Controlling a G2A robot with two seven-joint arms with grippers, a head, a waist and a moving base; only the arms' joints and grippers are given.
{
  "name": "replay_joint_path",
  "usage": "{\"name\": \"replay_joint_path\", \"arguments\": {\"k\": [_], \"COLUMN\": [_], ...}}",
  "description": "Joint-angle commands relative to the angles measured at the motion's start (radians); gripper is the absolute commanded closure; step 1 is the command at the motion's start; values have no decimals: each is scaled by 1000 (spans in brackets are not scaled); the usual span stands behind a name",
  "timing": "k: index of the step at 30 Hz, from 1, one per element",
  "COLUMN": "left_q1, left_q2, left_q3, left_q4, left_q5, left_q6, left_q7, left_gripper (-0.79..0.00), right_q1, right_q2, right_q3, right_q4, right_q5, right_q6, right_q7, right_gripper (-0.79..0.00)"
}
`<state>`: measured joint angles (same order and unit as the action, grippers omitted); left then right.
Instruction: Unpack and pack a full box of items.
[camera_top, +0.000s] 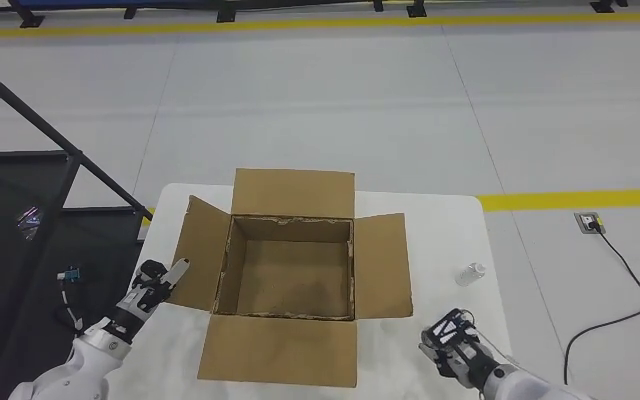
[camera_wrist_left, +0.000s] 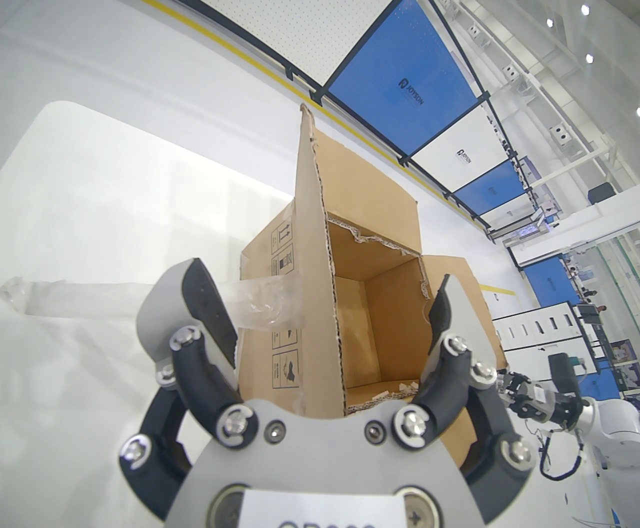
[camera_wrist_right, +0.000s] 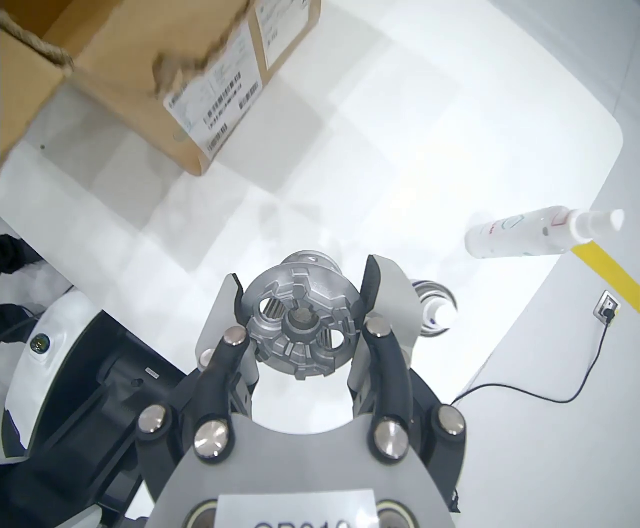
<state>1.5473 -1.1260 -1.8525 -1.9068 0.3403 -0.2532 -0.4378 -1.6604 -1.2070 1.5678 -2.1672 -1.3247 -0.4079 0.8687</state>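
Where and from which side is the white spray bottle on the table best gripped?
Grip the white spray bottle around its straight cylindrical body, below the narrower nozzle. It appears to stand upright, apart from the cardboard box, so come in level from the table's near edge. The right claw is nearest, but holds a metal hub.

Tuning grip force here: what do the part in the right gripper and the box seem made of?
The part looks like cast metal, perhaps aluminium: dull grey, crisp bores. The box is brown corrugated cardboard, matte; fluting shows along torn edges.
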Motion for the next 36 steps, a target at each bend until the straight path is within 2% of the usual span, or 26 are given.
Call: {"name": "replay_joint_path", "arguments": {"k": [1, 5, 11, 14, 19, 21, 23, 26, 32, 36], "left_q1": [0, 0, 0, 0, 0, 0, 0, 0, 0, 0], "left_q2": [0, 0, 0, 0, 0, 0, 0, 0, 0, 0], "left_q3": [0, 0, 0, 0, 0, 0, 0, 0, 0, 0], "left_q4": [0, 0, 0, 0, 0, 0, 0, 0, 0, 0], "left_q5": [0, 0, 0, 0, 0, 0, 0, 0, 0, 0], "left_q6": [0, 0, 0, 0, 0, 0, 0, 0, 0, 0], "left_q7": [0, 0, 0, 0, 0, 0, 0, 0, 0, 0], "left_gripper": [-785, -785, -785, -785, -785, -785, -785, -785, -785, -785], "right_q1": [17, 76, 141, 158, 169, 172, 172, 164, 139, 75], "right_q2": [-1, -4, -5, -4, -2, -1, 1, 3, 8, 11], "right_q3": [-37, -105, -131, -141, -145, -147, -144, -139, -110, -15], "right_q4": [33, 124, 236, 261, 270, 268, 263, 239, 170, 26], "right_q5": [-44, -73, -72, -75, -79, -73, -72, -67, -70, 6], "right_q6": [20, 41, 50, 51, 47, 42, 42, 43, 68, 120], "right_q7": [11, 18, 9, 14, 29, 32, 37, 42, 42, 15], "right_gripper": [0, 0, -18, -197, -379, -489, -677, -785, -785, -785]}}
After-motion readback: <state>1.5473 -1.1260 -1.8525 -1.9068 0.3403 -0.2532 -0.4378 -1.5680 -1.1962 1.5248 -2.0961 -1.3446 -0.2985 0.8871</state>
